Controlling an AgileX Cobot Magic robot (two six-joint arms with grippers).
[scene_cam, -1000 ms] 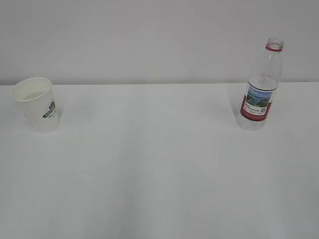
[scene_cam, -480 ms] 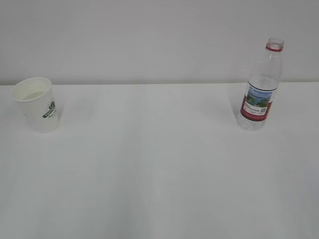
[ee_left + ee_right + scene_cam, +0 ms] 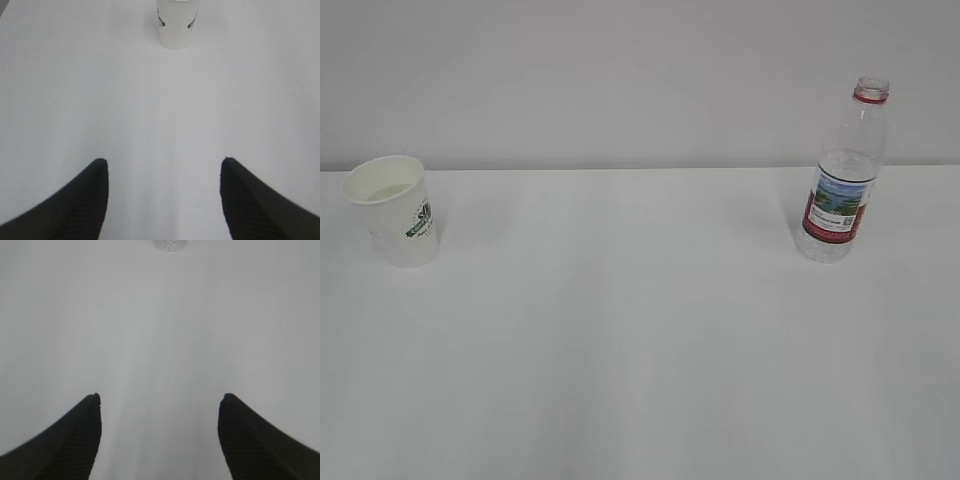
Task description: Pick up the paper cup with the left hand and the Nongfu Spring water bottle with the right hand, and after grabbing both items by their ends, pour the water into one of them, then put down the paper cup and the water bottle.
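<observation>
Nothing has moved since the earlier frame. Paper cup (image 3: 395, 208) stands at left, water bottle (image 3: 842, 175) at right. Left hand (image 3: 162, 172) and right hand (image 3: 159, 410) gape wide, holding nothing.

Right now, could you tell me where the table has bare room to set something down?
The whole stretch between the paper cup at far left and the Nongfu Spring water bottle at far right is bare, as is the table in front of both. Nowhere is crowded; only those two back corners are taken.
</observation>
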